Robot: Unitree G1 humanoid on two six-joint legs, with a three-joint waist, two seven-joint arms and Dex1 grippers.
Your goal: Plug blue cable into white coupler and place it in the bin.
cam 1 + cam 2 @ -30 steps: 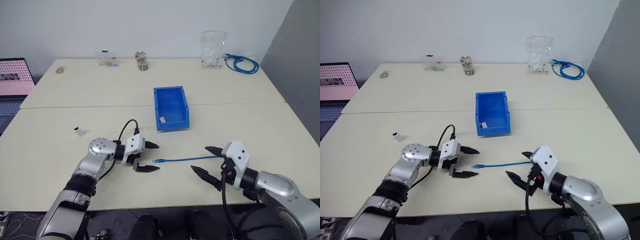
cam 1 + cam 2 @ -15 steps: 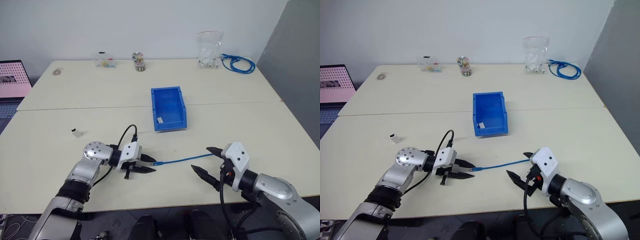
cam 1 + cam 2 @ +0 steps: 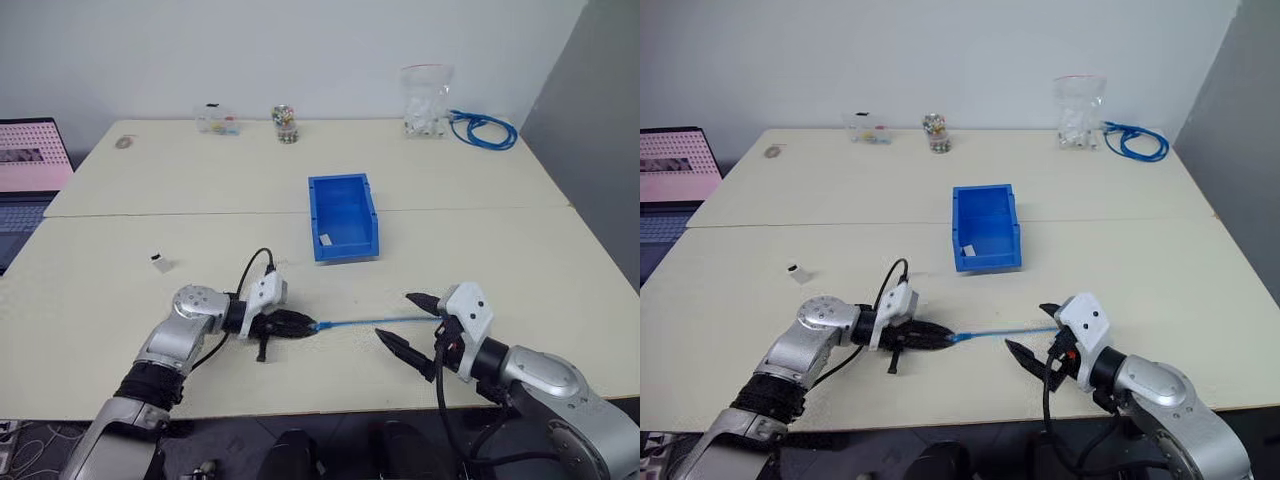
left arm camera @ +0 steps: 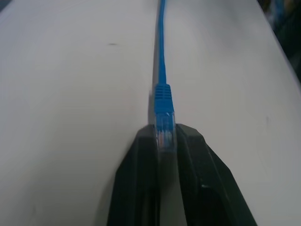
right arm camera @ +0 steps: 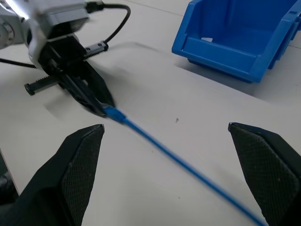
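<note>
Left gripper (image 3: 304, 325): your left claw is pinched together on the clear plug at the near end of the blue cable (image 3: 370, 321); in the left wrist view the plug sits squeezed between the two black fingers (image 4: 141, 165).
Right gripper (image 3: 410, 322): your right claw stands wide apart, one finger on each side of the cable's other end, and you hold nothing in it.
Blue cable: you see it lying in a nearly straight line on the table (image 3: 120, 290), running from your left claw across to your right one, low on the surface.
White coupler (image 3: 159, 262): it sits alone on the table, well apart from both claws, off to your left and farther back than your left gripper.
Bin (image 3: 343, 216): you have it standing upright near the table's middle, beyond the cable, with a small white piece (image 3: 325, 239) lying inside by its front wall.
Background: at the far edge you can see a clear bag of white pieces (image 3: 424, 100), a coiled blue cable bundle (image 3: 483, 128) beside it, a small jar (image 3: 287, 123) and a small clear box (image 3: 216, 119); a laptop (image 3: 28, 180) shows at the far left.
</note>
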